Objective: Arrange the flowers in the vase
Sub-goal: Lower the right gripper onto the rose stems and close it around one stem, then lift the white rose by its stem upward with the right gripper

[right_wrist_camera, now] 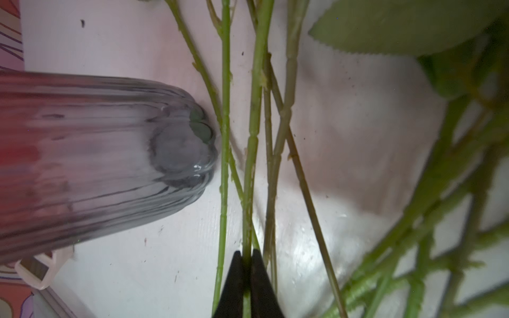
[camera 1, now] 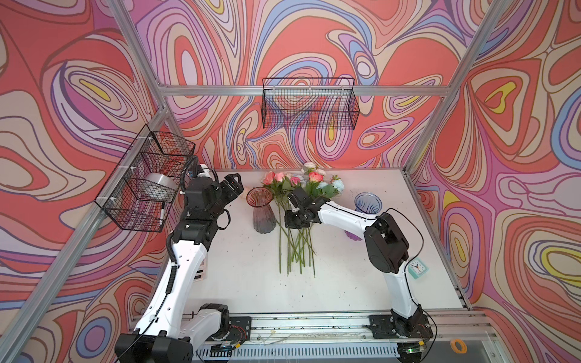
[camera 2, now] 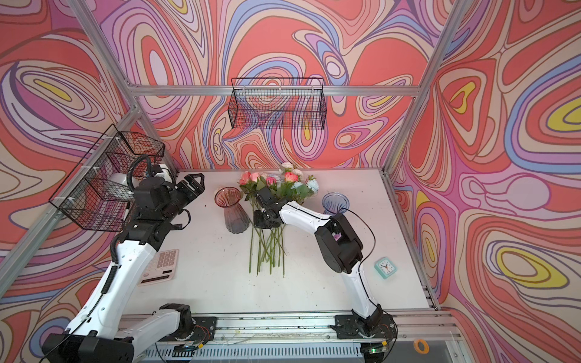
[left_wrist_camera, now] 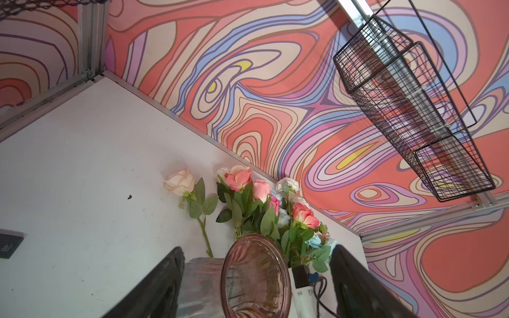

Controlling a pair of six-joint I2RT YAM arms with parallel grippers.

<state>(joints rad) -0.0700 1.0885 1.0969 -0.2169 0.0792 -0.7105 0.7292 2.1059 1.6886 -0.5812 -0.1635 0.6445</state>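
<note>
Green stems of the flowers lie fanned on the white bench, with the blooms toward its back edge, just beside the upright smoky-pink glass vase. We see the right gripper clenched on one stem. The left gripper hangs released, jaws spread, near the back-left corner.

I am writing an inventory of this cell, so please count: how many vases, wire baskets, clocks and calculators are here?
Vases: 2, pink vase and blue vase
Wire baskets: 2, rear basket and side basket
Alarm clock: 1
Calculator: 1
Total: 6
</note>
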